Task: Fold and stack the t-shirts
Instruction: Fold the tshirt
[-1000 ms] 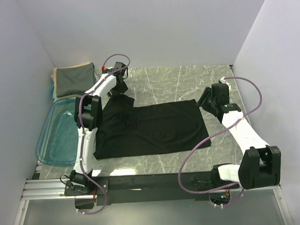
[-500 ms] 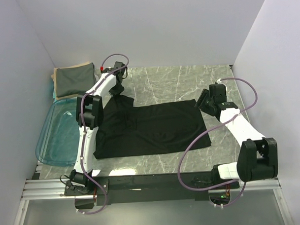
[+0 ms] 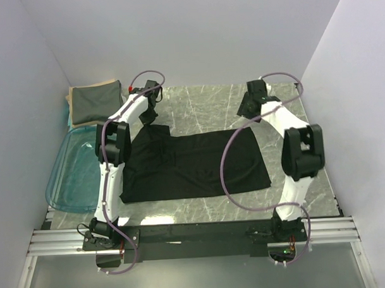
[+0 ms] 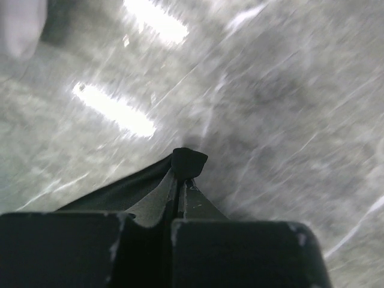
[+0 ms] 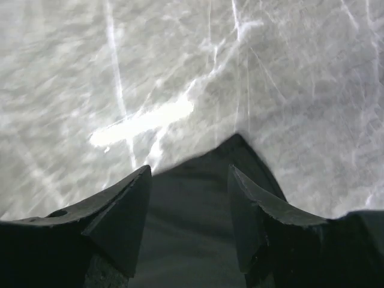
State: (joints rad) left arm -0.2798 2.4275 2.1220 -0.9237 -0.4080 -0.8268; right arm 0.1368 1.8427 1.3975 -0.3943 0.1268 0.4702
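- Seen from above, a black t-shirt (image 3: pixel 193 163) lies spread flat on the marble tabletop (image 3: pixel 210 105), its long axis running left to right, with a straight edge facing the right side and a sleeve-like flap at the far-left corner.
- The left claw (image 3: pixel 148 115) sits at that far-left corner. Only the left wrist view shows its grip: fingers pressed together on a small nub of black cloth.
- The right wrist view shows the right claw (image 5: pixel 189 174) spread wide, its fingers above the table just short of the shirt's far-right corner, gripping nothing. The overhead camera cannot resolve this.
- Only the overhead view takes in the far-left corner of the tabletop, where a folded grey-green shirt (image 3: pixel 95 103) rests on a beige shirt (image 3: pixel 102 84), with a clear blue tub (image 3: pixel 70 177) just in front.
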